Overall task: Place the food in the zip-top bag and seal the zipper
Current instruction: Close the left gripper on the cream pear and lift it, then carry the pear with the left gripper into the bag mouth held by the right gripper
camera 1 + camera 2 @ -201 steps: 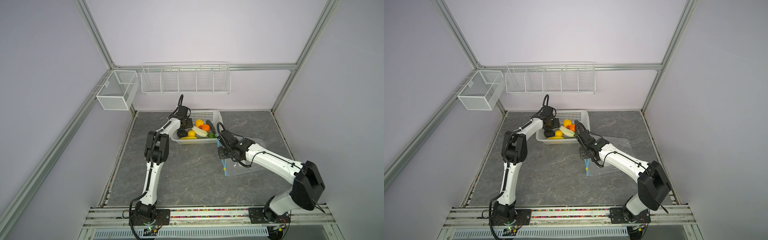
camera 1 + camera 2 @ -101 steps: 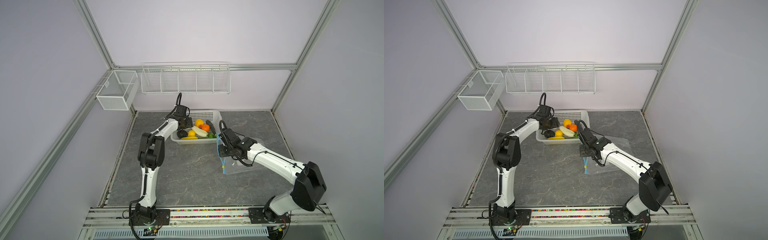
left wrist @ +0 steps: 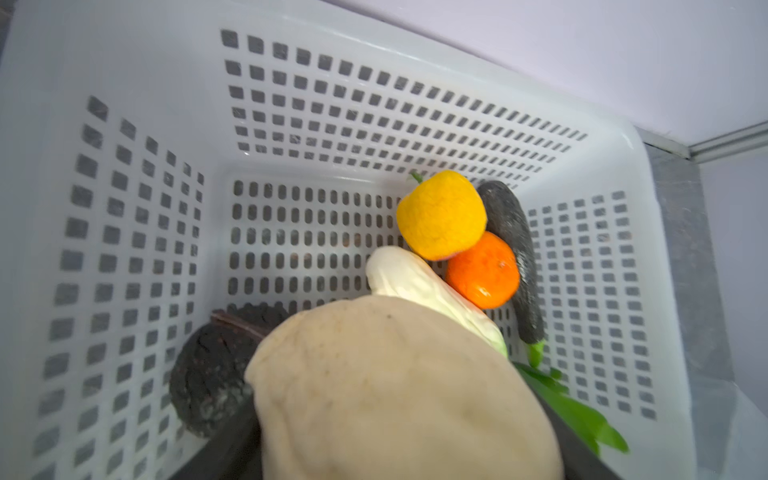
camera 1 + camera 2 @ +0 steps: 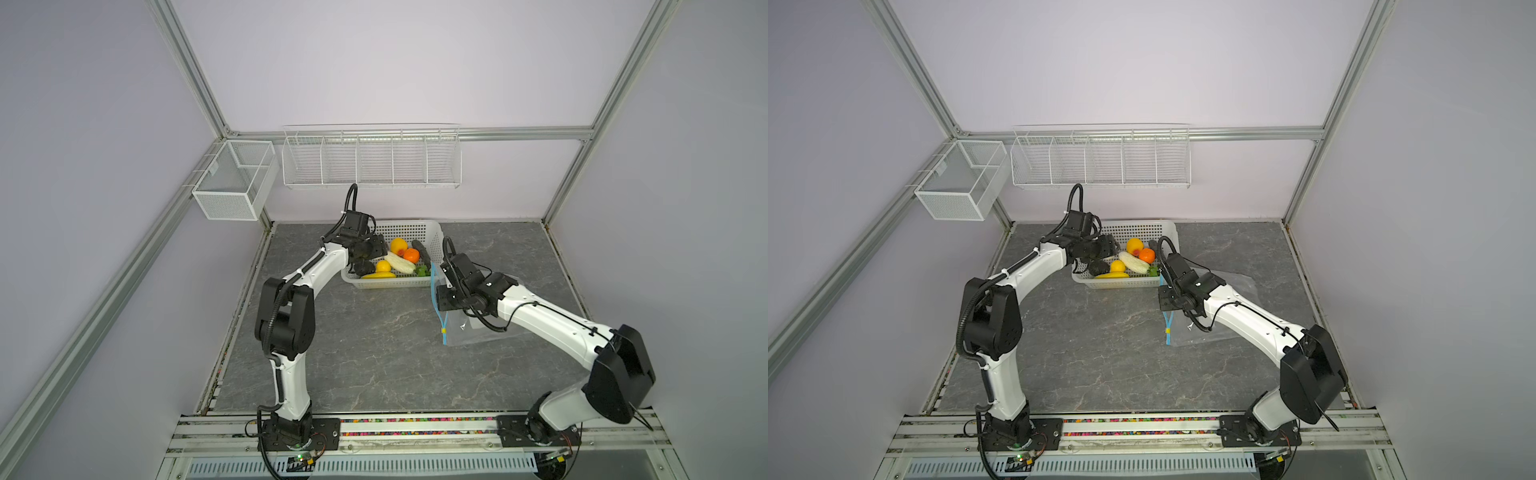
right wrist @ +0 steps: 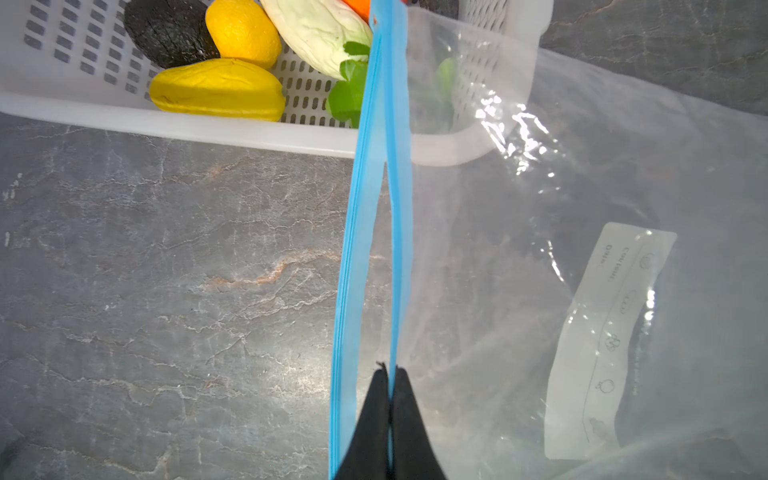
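Left wrist view: left fingers [image 3: 232, 455] grasp a beige toy food piece [image 3: 395, 395] over the white perforated plastic basket [image 3: 124, 62]. The right fingers [image 5: 370, 424] pinch the light-blue zipper strip [image 5: 397, 208] of the clear plastic bag [image 5: 540, 270], open-mouthed on the grey desk [image 5: 166, 291]. Nothing is bagged yet, and sealing remains.

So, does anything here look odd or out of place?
Nothing spilled or broken. Only the zip-top bag looks askew: the right fingers pinch one lip of its blue zipper, holding the mouth up on edge beside the basket.

Beige piece [image 3: 395, 395] cut by frame edge, basket [image 3: 124, 208] wall blurred, bag label [image 5: 602, 332] print unclear
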Available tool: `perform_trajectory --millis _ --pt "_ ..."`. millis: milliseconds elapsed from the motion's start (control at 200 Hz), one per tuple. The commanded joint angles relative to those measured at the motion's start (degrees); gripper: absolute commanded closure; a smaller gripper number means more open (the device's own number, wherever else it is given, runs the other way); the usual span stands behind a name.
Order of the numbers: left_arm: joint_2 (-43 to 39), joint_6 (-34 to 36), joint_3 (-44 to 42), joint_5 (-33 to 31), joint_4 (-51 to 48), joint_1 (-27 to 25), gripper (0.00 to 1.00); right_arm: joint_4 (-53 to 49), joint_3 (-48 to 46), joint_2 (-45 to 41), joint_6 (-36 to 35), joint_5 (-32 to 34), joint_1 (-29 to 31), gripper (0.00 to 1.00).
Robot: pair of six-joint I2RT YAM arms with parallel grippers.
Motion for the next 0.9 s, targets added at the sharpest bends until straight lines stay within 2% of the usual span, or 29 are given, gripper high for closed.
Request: perform_trajectory --millis 0,155,385,520,790,895 --pt "-4.62 -2.48 -3.46 6.62 4.49 -0.83 0.49 1.75 1.12 -1.23 -0.51 -3.52 -1.12 0.94" --pt "-10.13 -5.75 -9.60 15.37 10.35 -1.91 0.50 2.47 1.96 -0.76 -0.34 -6.88 -2.08 0.94" --pt "-18.22 -9.98 -18.29 22.90 16.65 -5.01 0.52 4.21 2.55 -0.29 1.12 -12.10 -4.07 0.94" --pt "-22.43 -15.13 -23.95 28.10 25.16 -6.98 0.53 5.43 2.46 0.14 2.41 -14.57 -4.81 0.94" --pt "-23.30 -30.26 -32.33 32.29 48.54 -11.45 0.57 7.34 2.72 0.44 5.34 -18.91 -5.99 0.94" --pt "-22.65 -31.35 -32.84 31.72 50.25 -13.09 0.58 7.78 2.55 0.13 6.23 -19.74 -6.44 0.94"
